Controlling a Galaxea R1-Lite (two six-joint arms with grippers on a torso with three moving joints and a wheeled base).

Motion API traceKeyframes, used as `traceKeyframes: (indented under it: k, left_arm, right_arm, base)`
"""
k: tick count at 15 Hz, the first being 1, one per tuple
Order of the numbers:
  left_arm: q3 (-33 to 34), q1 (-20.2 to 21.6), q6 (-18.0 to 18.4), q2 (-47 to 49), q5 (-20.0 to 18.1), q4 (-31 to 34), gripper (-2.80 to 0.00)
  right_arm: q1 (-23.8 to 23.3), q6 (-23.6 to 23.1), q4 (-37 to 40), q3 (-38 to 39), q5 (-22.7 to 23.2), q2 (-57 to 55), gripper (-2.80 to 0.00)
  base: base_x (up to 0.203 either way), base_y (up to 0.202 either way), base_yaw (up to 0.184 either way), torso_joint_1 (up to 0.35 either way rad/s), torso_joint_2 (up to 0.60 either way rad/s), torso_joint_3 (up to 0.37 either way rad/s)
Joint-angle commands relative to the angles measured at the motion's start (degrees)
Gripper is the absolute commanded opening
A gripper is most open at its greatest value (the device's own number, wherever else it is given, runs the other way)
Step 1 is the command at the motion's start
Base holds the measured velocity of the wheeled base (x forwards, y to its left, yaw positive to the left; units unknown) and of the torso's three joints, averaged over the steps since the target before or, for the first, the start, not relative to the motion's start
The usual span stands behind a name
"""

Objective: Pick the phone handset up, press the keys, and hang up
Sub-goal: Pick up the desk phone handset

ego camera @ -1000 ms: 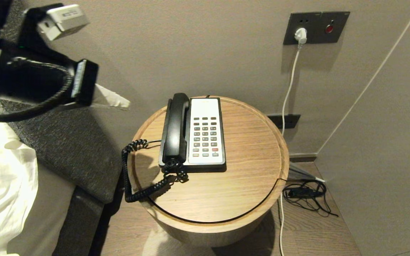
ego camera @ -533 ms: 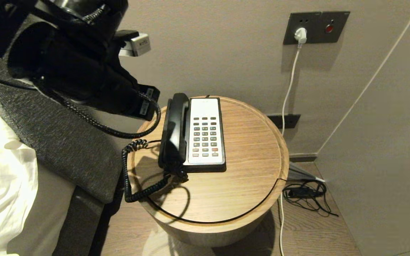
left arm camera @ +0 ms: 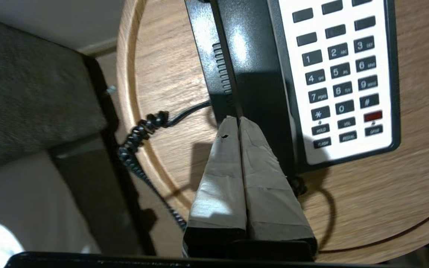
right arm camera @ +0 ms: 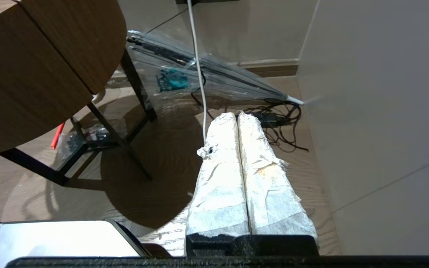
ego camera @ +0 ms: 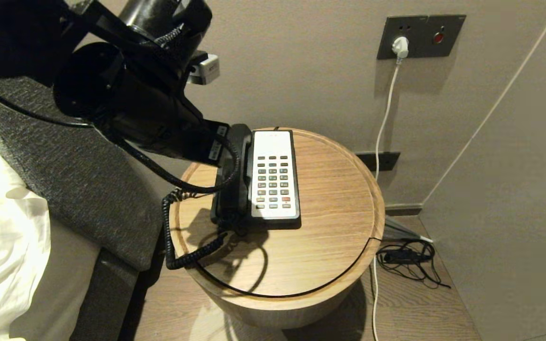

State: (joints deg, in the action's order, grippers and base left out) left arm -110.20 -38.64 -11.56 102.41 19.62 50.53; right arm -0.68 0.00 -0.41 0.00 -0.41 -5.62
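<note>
Left jaws (left arm camera: pixel 239 120) closed above cradled handset (left arm camera: pixel 253 74), keys reading HOLD, FLASH, REDIAL.

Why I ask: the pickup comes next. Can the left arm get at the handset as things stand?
Probably yes. The left end effector, fingers shut, hangs right over the black handset in its cradle on the phone; nothing lies between, but it must open first.

A hotel bedroom: a bed (ego camera: pixel 3 246) beside a round bedside table (ego camera: pixel 320 199) carrying a corded desk phone (ego camera: pixel 273 177).

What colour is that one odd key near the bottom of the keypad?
Red, on the white keypad's lower row; clearest in the left wrist view.
</note>
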Motion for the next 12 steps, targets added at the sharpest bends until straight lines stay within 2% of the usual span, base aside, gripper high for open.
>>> traceKeyframes:
  k: [1,2,4,6,7,11,12]
  left_arm:
    - [0.0,-0.1,-1.7,0.8,0.0,0.3,-2.80]
    - [0.0,-0.1,-2.4,1.0,-0.2,0.2,0.00]
    - [0.0,-0.2,-3.1,1.4,-1.4,-0.1,0.00]
    - [0.0,-1.1,-8.1,2.4,-2.5,-1.2,0.00]
    - [0.0,-1.9,-9.4,3.0,-1.5,-1.8,0.00]
    - [0.0,-1.7,-9.4,4.4,-0.1,-2.1,0.00]
    - [0.0,-1.6,-8.8,5.3,2.1,-2.2,0.00]
  right_arm:
    - [0.0,0.0,0.0,0.0,0.0,-0.1,-2.80]
    - [0.0,0.0,0.0,0.0,0.0,-0.1,-2.80]
    - [0.0,0.0,0.0,0.0,0.0,-0.1,-2.80]
    - [0.0,0.0,0.0,0.0,0.0,-0.1,-2.80]
    - [0.0,0.0,0.0,0.0,0.0,-0.1,-2.80]
    - [0.0,0.0,0.0,-0.1,0.0,-0.1,-2.80]
    - [0.0,0.0,0.0,0.0,0.0,-0.1,-2.80]
  base:
    - [0.000,0.000,0.000,0.000,0.00,0.000]
    - [0.000,0.000,0.000,0.000,0.00,0.000]
    - [0.000,0.000,0.000,0.000,0.00,0.000]
    - [0.000,0.000,0.000,0.000,0.00,0.000]
    - [0.000,0.000,0.000,0.000,0.00,0.000]
    - [0.000,0.000,0.000,0.000,0.00,0.000]
    - [0.000,0.000,0.000,0.000,0.00,0.000]
